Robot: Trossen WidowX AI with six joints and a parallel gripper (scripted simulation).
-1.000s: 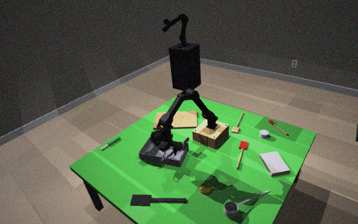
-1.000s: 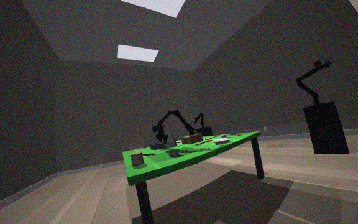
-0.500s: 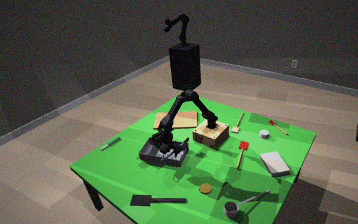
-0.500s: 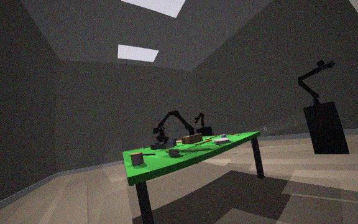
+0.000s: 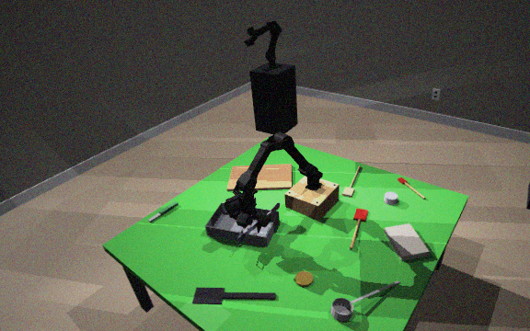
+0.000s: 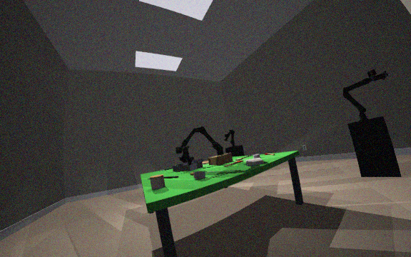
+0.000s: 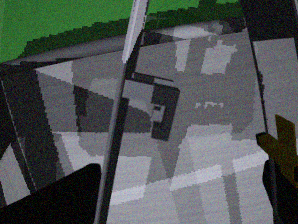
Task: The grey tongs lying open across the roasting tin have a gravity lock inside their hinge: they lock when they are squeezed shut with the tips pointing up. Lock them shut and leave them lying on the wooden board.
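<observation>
The dark grey roasting tin [image 5: 240, 228] stands on the green table in front of the arm's wooden base. The grey tongs [image 5: 260, 220] lie open across it, one tip sticking up over the right rim. My gripper [image 5: 246, 215] is down inside the tin, over the tongs. In the wrist view, one tong arm [image 7: 127, 116] runs lengthwise between my fingers and the tin's side wall runs along the upper right. My gripper [image 7: 183, 173] is open, with the fingers at the lower left and right edges, wide of the tongs. The wooden board [image 5: 262, 176] lies flat behind the tin.
The arm's wooden base block [image 5: 312, 198] is right of the tin. Also on the table: a pen [image 5: 163, 212], a black spatula [image 5: 232, 295], a brown puck [image 5: 304, 278], a ladle [image 5: 342, 309], a red spatula [image 5: 358, 225], a grey slab [image 5: 407, 241] and a white cylinder [image 5: 391, 198].
</observation>
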